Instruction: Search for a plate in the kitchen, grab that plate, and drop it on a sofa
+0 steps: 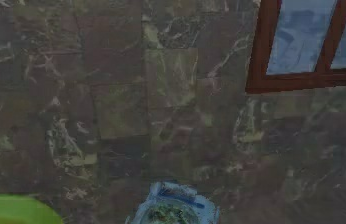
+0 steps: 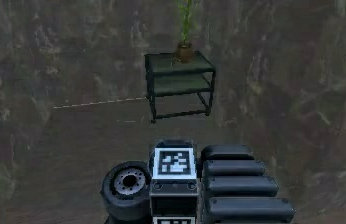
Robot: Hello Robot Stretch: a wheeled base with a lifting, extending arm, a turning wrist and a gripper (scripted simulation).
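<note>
Two containers are all I can name here, and neither is surely a plate; where the plate is I cannot tell. I judge I am searching, nose to a dark marble wall (image 1: 111, 90) beside a window (image 1: 311, 45). The good move is to turn the base slowly, arm kept in, and scan for kitchen counters. My gripper (image 2: 129, 188) sits low by the white marker (image 2: 176, 164); its far end is unclear, so I cannot tell whether it holds anything. A pot (image 2: 185, 52) on top of a small dark side table holds a thin-leaved plant (image 2: 187, 20). A blue-and-white thing (image 1: 171, 205) holds something mottled green.
</note>
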